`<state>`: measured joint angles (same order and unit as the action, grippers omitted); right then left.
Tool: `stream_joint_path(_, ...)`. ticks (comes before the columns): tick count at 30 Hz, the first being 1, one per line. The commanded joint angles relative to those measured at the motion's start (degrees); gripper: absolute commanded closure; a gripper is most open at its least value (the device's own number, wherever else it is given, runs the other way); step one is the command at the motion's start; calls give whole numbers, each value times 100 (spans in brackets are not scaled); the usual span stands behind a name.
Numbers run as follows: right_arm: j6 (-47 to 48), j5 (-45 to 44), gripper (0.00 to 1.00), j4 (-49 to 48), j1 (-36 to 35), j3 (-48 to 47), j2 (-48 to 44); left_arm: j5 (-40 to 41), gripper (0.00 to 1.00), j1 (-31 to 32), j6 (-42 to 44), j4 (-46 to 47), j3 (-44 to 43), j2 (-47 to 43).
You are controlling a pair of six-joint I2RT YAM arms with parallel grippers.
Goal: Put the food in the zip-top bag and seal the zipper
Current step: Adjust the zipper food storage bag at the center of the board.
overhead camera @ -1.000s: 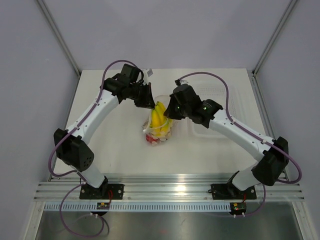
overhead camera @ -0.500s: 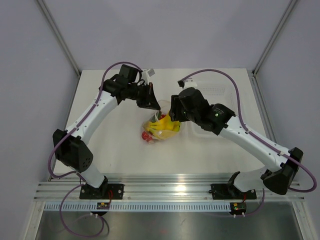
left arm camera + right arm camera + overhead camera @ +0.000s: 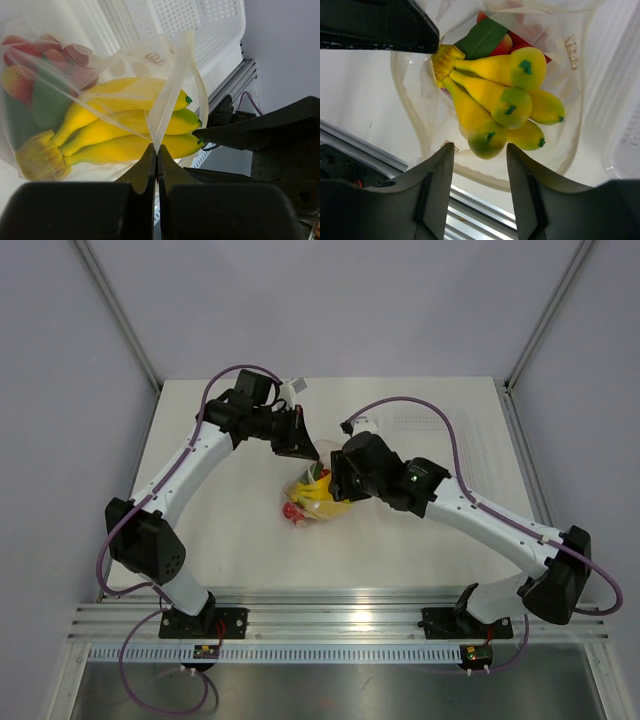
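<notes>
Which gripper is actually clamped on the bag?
The left gripper, jaws shut on the bag edge. The right gripper stands open by the bananas, holding nothing.

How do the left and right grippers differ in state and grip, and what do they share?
The left gripper is shut, pinching the zip-top bag's edge; the right gripper is open, gripping nothing. The left sits at the bag's rim; the right faces the bananas' tips. Both are at the bag's mouth.
</notes>
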<state>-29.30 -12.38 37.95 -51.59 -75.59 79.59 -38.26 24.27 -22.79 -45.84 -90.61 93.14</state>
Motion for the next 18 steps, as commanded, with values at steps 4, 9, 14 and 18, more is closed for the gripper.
stream_joint_path(4, -295, 114, 65, -517, -79, -175, 731, -471, 100, -19, -129, 374, -18, -147)
stream_joint_path(9, -638, -212, 100, -596, -70, -351, 988, -577, 100, 43, -95, 366, -80, -156)
stream_joint_path(14, -1349, -388, 100, -1113, -70, -44, 927, -499, 87, 147, 159, 15, -456, -51)
stream_joint_path(18, -1903, -510, 100, -1693, -79, 412, 970, -217, 41, 227, 362, -469, -853, 125)
